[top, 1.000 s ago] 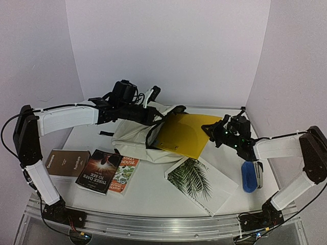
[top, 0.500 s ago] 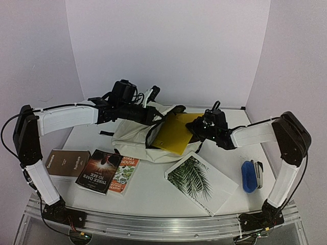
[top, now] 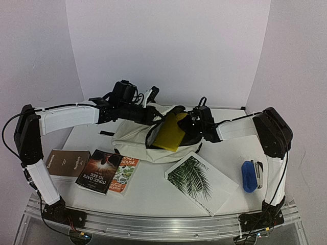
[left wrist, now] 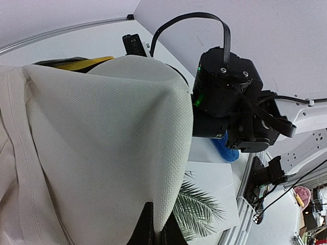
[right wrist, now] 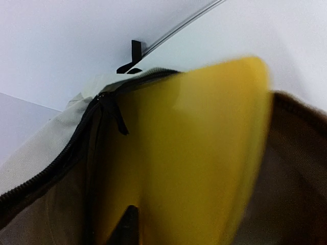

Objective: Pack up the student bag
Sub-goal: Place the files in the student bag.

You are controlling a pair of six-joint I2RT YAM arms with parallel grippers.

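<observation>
The student bag (top: 130, 140) lies at the far middle of the white tabletop (top: 148, 196), its mouth facing right. A yellow folder (top: 171, 133) sits partly inside that mouth. The left tool (top: 153, 118) is pinched tight on the bag's upper cloth. The right tool (top: 191, 126) is at the folder's right edge; whether it grips cannot be told.

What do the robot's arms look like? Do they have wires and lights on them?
The left arm and the right arm look alike. Both have long white shells joined by chunky black elbows and shoulders. Thin black cables run along them. Each arm ends in black parts, and a little green light glows on the right arm's black wrist block.
</observation>
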